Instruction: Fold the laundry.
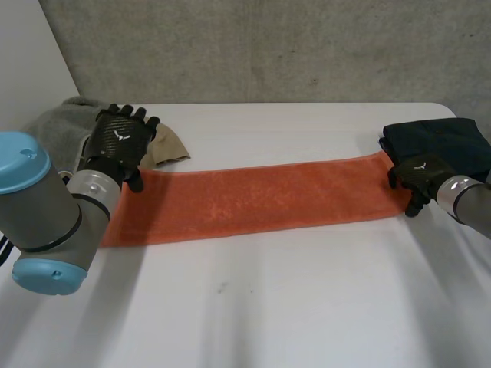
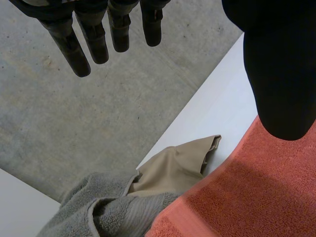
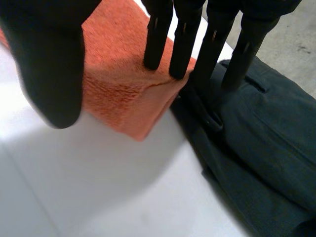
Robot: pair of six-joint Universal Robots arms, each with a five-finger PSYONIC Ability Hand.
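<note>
An orange towel (image 1: 253, 201) lies flat on the white surface (image 1: 291, 307), stretched in a long band from the left side to the right side, its right end a little farther away than its left. The left hand (image 1: 119, 142) is above the towel's far left corner. In the left wrist view its fingers (image 2: 94, 39) are straight and spread apart from the thumb, wide and holding nothing. Just beyond that corner lie a tan cloth (image 1: 170, 146) and, further left, a rumpled grey cloth (image 1: 57, 123), which touch each other. The right hand (image 1: 418, 175) is at the towel's right end, its straight fingers (image 3: 158, 34) pointing down. Some fingertips are at the towel's end edge and the others over a dark folded garment (image 1: 453, 142) that lies against that end. Its thumb stands well apart from the fingers, so this hand is also wide with nothing gripped.
</note>
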